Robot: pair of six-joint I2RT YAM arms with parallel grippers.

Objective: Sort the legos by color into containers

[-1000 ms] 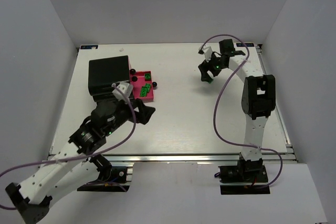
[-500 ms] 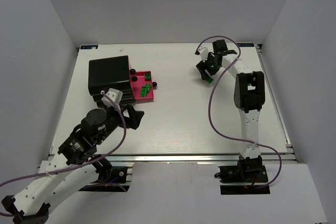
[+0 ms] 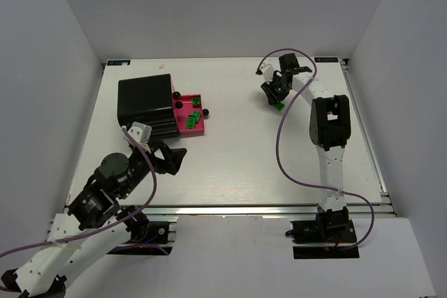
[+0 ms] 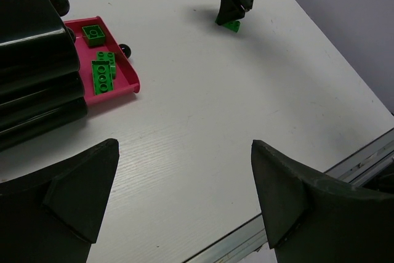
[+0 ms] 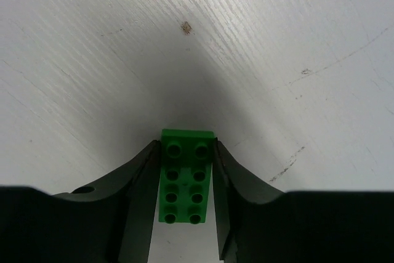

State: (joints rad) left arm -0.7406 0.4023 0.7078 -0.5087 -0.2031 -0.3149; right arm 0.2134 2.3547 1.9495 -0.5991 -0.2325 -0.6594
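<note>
A green lego [image 5: 186, 177] lies studs up on the white table, far right of centre [image 3: 278, 107]. My right gripper [image 5: 185, 145] is shut on it, one finger pressed against each long side. The pink-magenta container [image 3: 198, 130] sits at the back left and holds several green legos [image 4: 103, 72]. Directly to its left stands the glossy black container [image 3: 144, 99]. My left gripper [image 4: 183, 146] hangs open and empty over the near left of the table [image 3: 174, 158], just short of both containers.
Dark round knobs [image 4: 125, 49] stick out along the pink box's edge. The table's metal front rail [image 4: 345, 170] runs close under the left gripper. White walls enclose the table on three sides.
The right gripper has come down around the green lego and closed on it. The left arm has drawn back from the pink box toward the near edge, its jaws opening a little wider.
</note>
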